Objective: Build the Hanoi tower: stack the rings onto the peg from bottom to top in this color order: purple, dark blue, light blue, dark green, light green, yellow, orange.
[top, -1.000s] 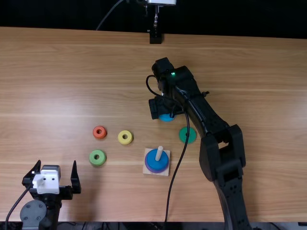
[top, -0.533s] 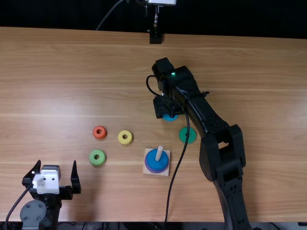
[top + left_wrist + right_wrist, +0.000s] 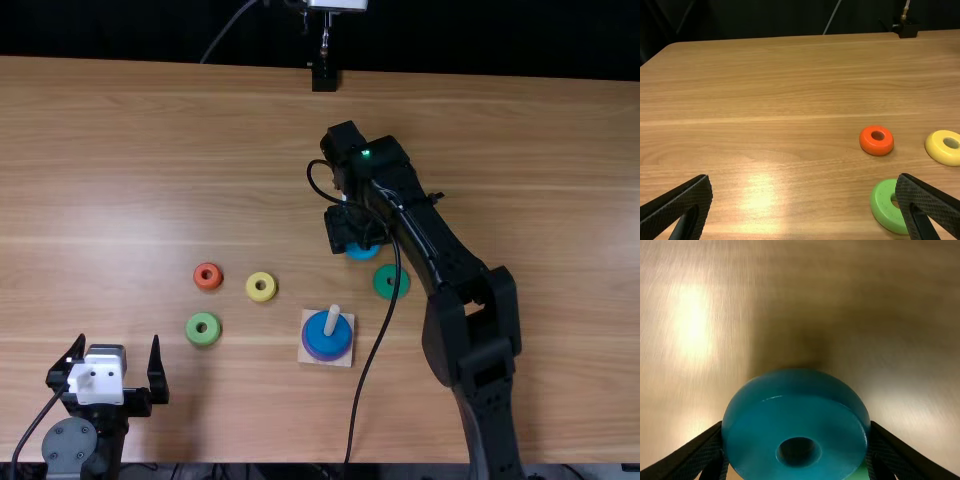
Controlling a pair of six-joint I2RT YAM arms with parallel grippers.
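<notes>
- The light blue ring (image 3: 363,252) is pinched between the two fingers of the right claw (image 3: 352,230), well apart from the peg (image 3: 332,320), which stands nearer the robot.
- The dark blue ring (image 3: 325,338) is around the peg, on top of the purple ring (image 3: 319,356), which lies on the square wooden base (image 3: 311,359).
- The dark green ring (image 3: 386,284) lies flat to the right of the base, near the light blue ring; the right arm's cable (image 3: 379,335) crosses above it.
- Left of the base, the yellow ring (image 3: 261,287) is nearest, the orange ring (image 3: 208,276) beyond it, and the light green ring (image 3: 203,329) closer to the robot.
- The left claw (image 3: 117,345) is spread wide with nothing between its fingers, near the light green ring.
- The wood-grained surface (image 3: 520,160) extends around them; a black mount (image 3: 325,78) stands at its far edge.
</notes>
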